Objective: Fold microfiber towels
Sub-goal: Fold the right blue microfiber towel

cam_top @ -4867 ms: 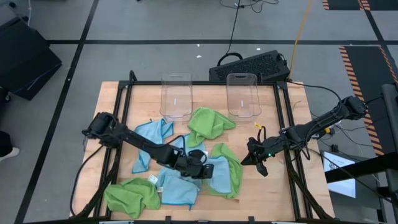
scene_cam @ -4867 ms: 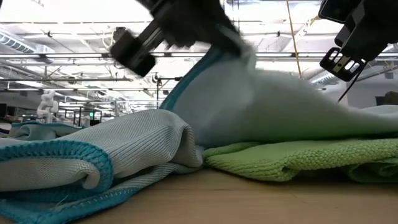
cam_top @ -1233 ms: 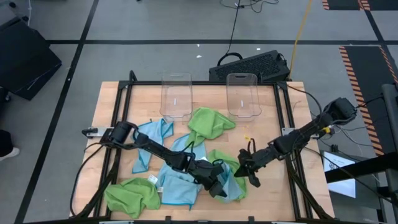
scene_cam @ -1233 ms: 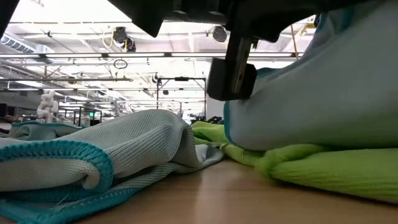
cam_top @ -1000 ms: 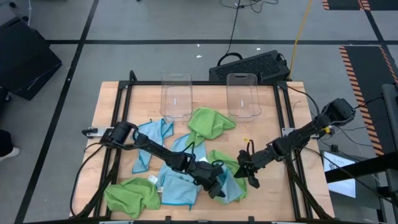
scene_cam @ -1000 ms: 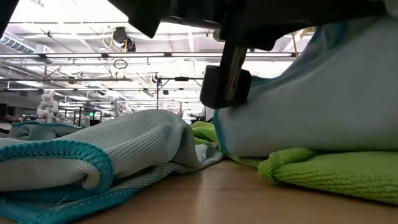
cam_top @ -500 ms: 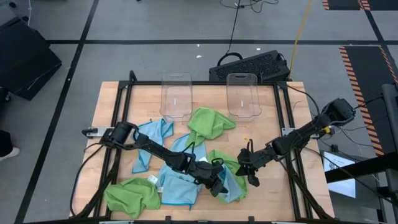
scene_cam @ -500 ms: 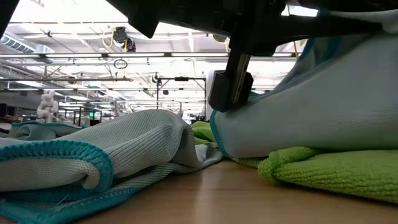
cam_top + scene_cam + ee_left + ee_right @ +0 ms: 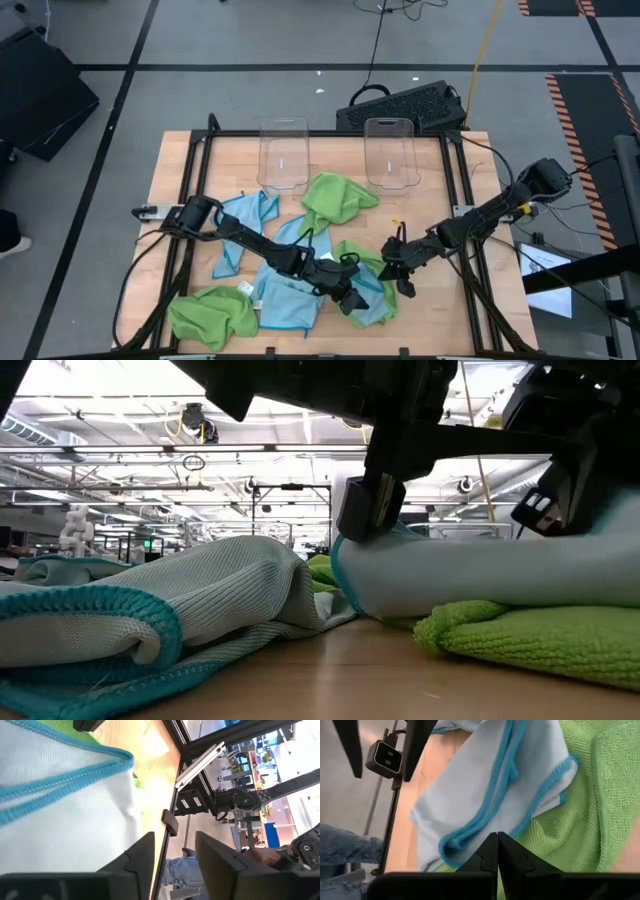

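My left claw (image 9: 352, 298) is low over the front centre of the desk (image 9: 455, 312), its fingers (image 9: 142, 854) apart with the light blue towel (image 9: 375, 300) lying against them. That towel is crumpled and doubled, its teal hem showing in two lines, and it rests on a lime green towel (image 9: 362, 252). My right claw (image 9: 392, 268) sits just beside the same blue towel on its right, fingers (image 9: 490, 854) pressed together with no cloth between them. Other blue and green towels lie bunched to the left. Two clear bins (image 9: 390, 152) stand at the rear.
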